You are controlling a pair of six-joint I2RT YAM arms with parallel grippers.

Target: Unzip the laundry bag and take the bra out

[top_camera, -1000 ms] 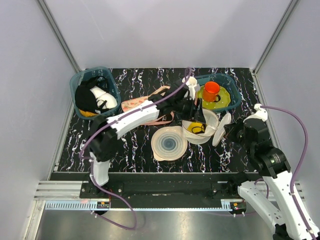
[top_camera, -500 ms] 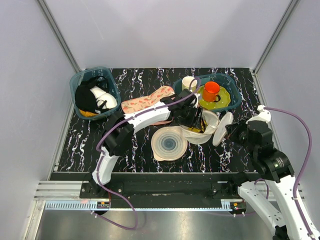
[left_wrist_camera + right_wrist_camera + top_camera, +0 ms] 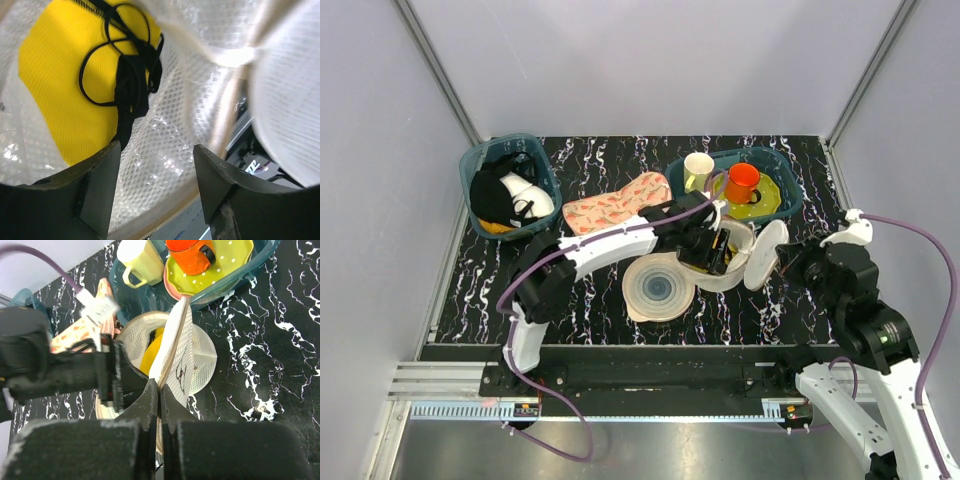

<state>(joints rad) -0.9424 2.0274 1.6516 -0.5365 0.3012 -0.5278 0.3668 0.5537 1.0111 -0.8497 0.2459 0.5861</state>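
Behind the laundry bag (image 3: 741, 268) stands a teal tub (image 3: 772, 155) — orange mug (image 3: 742, 182) inside.

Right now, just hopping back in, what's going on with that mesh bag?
The right gripper is shut on the flap rim of the laundry bag, holding the flap up so the bag stands open. The left gripper, jaws open, is down in the bag's mouth just above the yellow bra, which lies inside, not yet gripped.

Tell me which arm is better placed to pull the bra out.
Left. The left gripper, open, sits in the laundry bag mouth over the bra; the right gripper is pinching the bag's flap, holding it open.
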